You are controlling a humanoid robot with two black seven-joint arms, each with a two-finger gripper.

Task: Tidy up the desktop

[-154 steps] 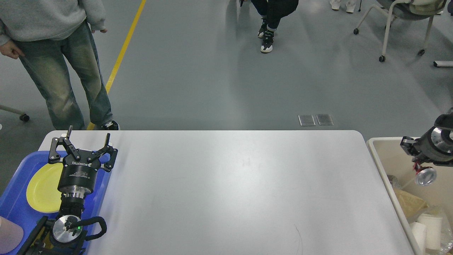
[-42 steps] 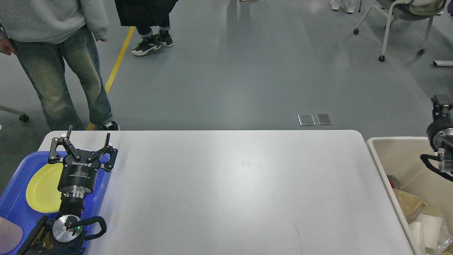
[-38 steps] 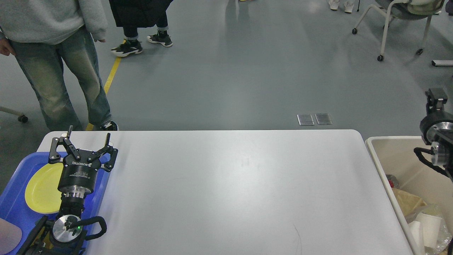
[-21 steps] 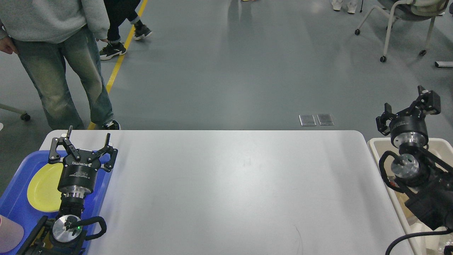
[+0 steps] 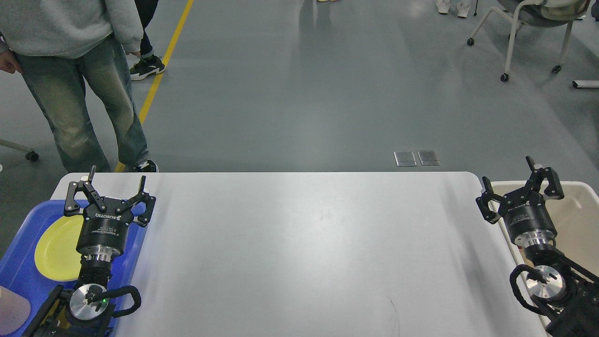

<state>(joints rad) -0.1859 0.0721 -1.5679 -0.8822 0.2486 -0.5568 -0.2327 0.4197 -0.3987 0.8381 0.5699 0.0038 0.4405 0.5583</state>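
Observation:
The desktop point(image 5: 299, 243) is a wide white tabletop with rounded corners, and its surface shows bare. My left gripper point(image 5: 116, 179) stands open at the table's far left corner, fingers pointing away from me, with nothing between them. My right gripper point(image 5: 506, 177) is open too, level, pointing away from me, at the table's right edge over the rim of the beige bin point(image 5: 580, 215), holding nothing.
A blue tray point(image 5: 23, 276) with a yellow plate point(image 5: 56, 248) sits left of the table, partly behind my left arm. A person in jeans point(image 5: 84, 107) stands beyond the far left corner. A wheeled chair point(image 5: 529, 28) is far right on the floor.
My right arm swung in from the right edge, rising then settling lower at the table's right side with its gripper open. A passer-by walked left across the floor. The left arm stayed still.

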